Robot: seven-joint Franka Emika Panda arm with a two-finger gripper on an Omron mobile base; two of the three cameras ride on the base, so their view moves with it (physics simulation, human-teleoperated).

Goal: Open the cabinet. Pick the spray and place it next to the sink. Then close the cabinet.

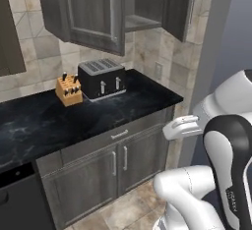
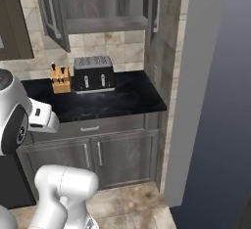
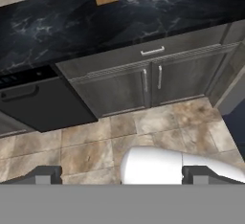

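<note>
Cabinet [image 1: 93,13] open above the toaster [image 1: 101,79], gripper [image 3: 122,175] spread and empty.

We see both cabinet doors swung out, the inner shelf [image 2: 105,24] bare where it shows. Directly below the cabinet, the black toaster stands on the dark marbled counter [image 1: 59,121], a wooden knife block [image 1: 69,90] just beside it on its left. Our gripper points down at the tiled floor [image 3: 143,122] before the low cabinets [image 3: 143,82], fingertips [image 3: 45,174] wide apart, holding nothing.

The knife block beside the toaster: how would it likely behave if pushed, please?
The knife block looks solid and rigid, so it would probably slide on the glossy counter. Its upright shape and protruding handles suggest that a high push might tip it.
</note>
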